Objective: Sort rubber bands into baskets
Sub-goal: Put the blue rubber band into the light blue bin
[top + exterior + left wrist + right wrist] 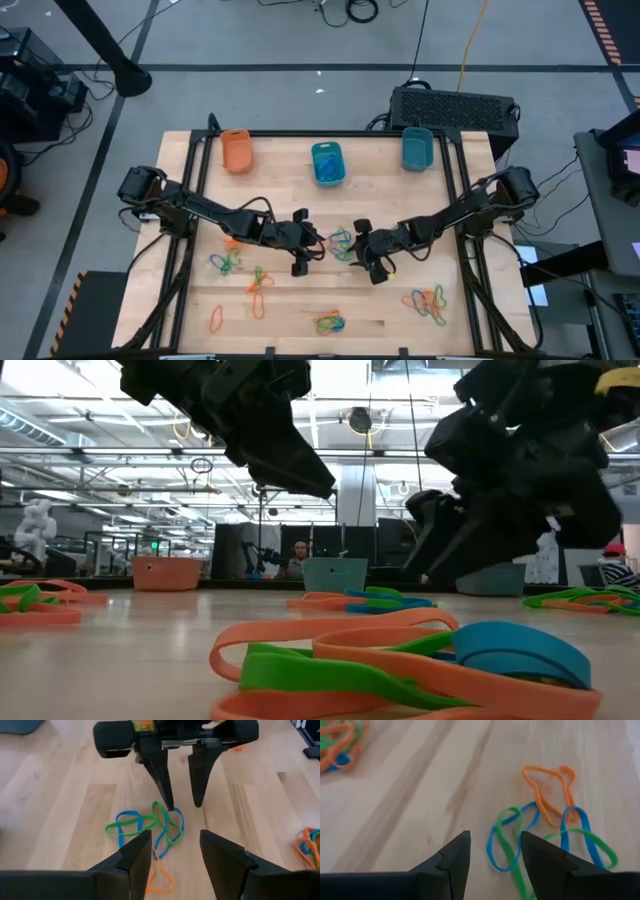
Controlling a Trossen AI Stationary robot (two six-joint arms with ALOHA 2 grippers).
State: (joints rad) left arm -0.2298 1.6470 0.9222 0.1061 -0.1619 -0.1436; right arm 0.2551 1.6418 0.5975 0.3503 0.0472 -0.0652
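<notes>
High view: tangled rubber bands [340, 240], blue, green and orange, lie mid-table between left gripper [300, 262] and right gripper [376, 270], both with jaws apart and empty. Baskets [327, 163] line the far edge. Advice: pinch one single loop, lift slowly.

1. A grey floor [300, 60] is spreading around the light wooden table [460, 335], with dark lines crossing it.
2. Black cables [350, 10] are lying coiled on the floor beyond the table, and a yellow cable [470, 40] is running toward a big black box [455, 105] sitting at the table's far edge.
3. Hazard-striped tape [600, 20] is showing at the floor's far right corner.
4. In the low view, long ceiling lights [60, 410] are glowing over a large open hall.
5. A person [298, 556] is sitting far back, behind the table.
6. A white figure [38, 525] is standing at the far left.
</notes>
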